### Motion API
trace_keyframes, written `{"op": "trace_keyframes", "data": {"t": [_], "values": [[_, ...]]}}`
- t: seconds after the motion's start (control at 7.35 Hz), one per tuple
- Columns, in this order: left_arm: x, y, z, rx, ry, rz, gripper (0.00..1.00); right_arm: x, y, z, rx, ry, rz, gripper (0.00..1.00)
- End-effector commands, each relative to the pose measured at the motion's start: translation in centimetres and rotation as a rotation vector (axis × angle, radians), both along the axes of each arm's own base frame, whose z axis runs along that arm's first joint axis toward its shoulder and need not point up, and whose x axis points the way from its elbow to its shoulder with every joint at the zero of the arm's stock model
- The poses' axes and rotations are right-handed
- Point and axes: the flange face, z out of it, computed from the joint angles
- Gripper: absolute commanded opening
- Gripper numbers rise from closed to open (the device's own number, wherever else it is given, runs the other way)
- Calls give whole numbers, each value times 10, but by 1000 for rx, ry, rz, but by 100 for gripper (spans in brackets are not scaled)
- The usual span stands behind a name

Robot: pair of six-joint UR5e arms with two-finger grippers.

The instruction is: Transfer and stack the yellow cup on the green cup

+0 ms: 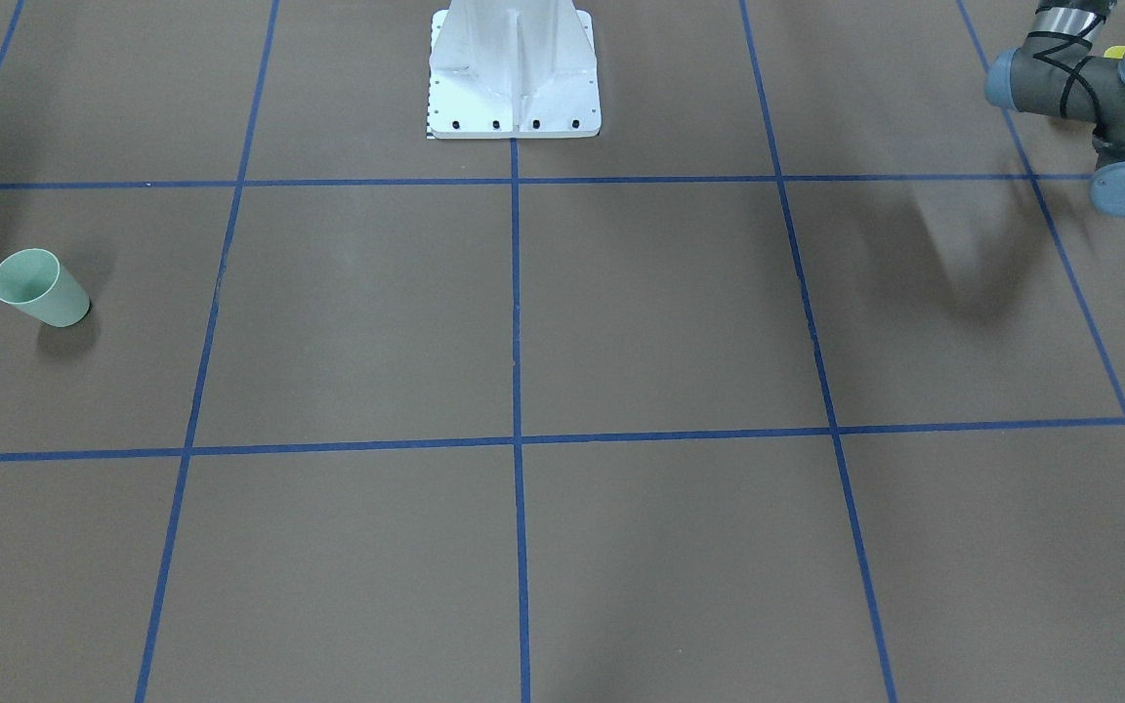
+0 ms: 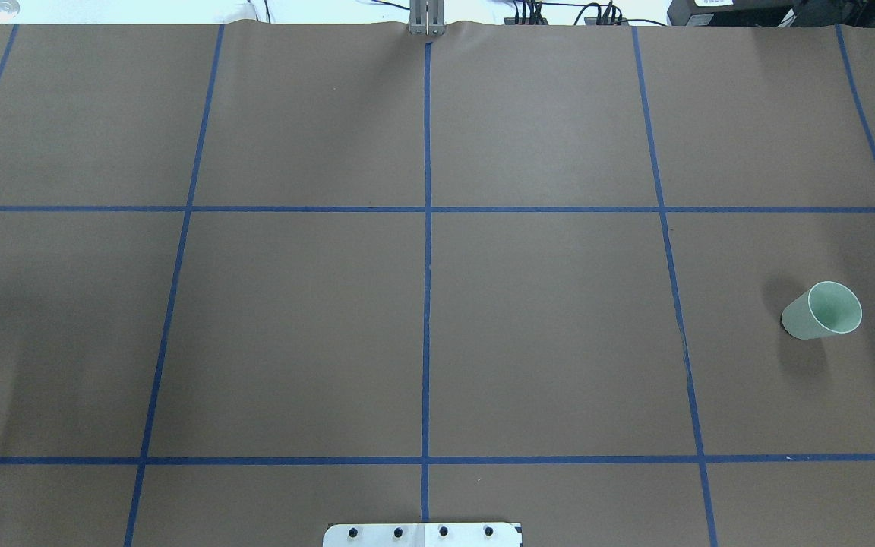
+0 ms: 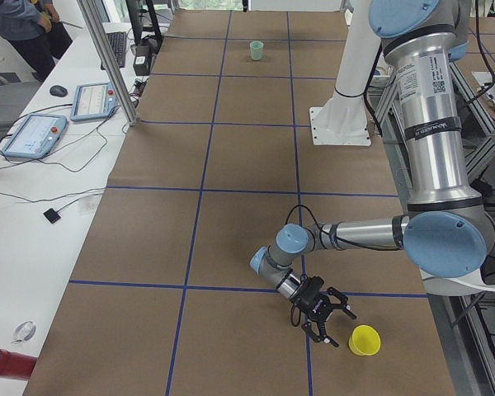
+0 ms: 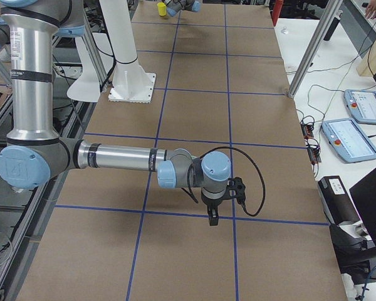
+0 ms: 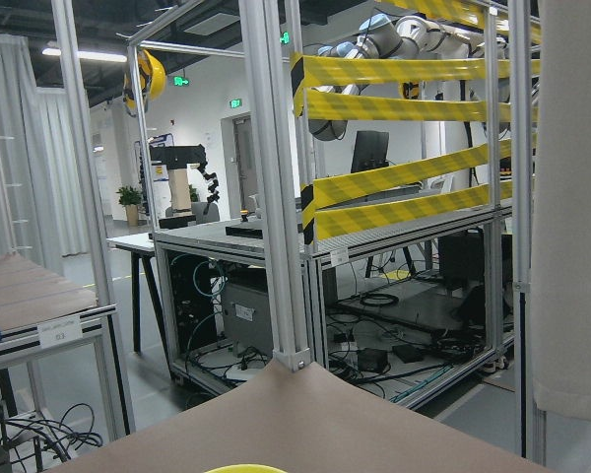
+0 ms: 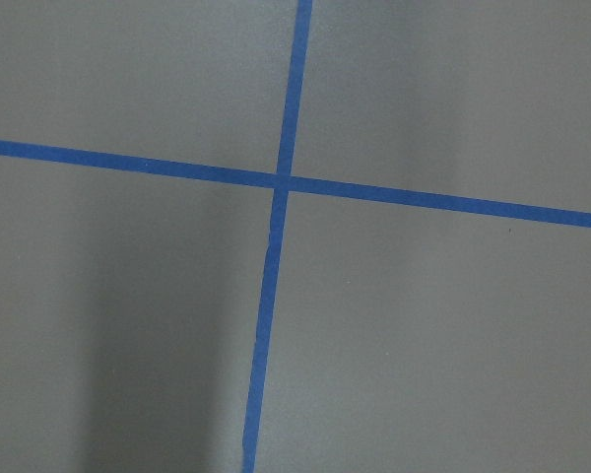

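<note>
The yellow cup (image 3: 365, 339) stands upright near the table's corner on my left side; it also shows far off in the exterior right view (image 4: 161, 8) and as a rim sliver in the left wrist view (image 5: 244, 469). My left gripper (image 3: 338, 327) is low beside it, just short of it; it is open. The green cup (image 2: 822, 310) stands upright and alone on my right side, also seen from the front (image 1: 40, 288). My right gripper (image 4: 212, 216) points down over bare table near a tape crossing, far from both cups; it is open.
The white robot base (image 1: 514, 78) stands at the middle of the robot's edge of the table. Blue tape lines (image 2: 427, 228) divide the brown table into squares. Tablets (image 3: 33, 136) and an aluminium post (image 3: 107, 66) stand on the side bench beyond the far edge.
</note>
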Motion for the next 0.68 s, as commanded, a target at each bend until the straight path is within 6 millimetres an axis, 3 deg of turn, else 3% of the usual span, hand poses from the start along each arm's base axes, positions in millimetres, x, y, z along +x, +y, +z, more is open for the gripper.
{"op": "trace_keyframes", "data": {"t": [0.0,0.54], "values": [[1,8,20,-5,2,-12,100,0,-1,-2,4,-2,0,100],[16,24,26,-67,24,-56,100,0,-4,-4,9,-2,0,100]]}}
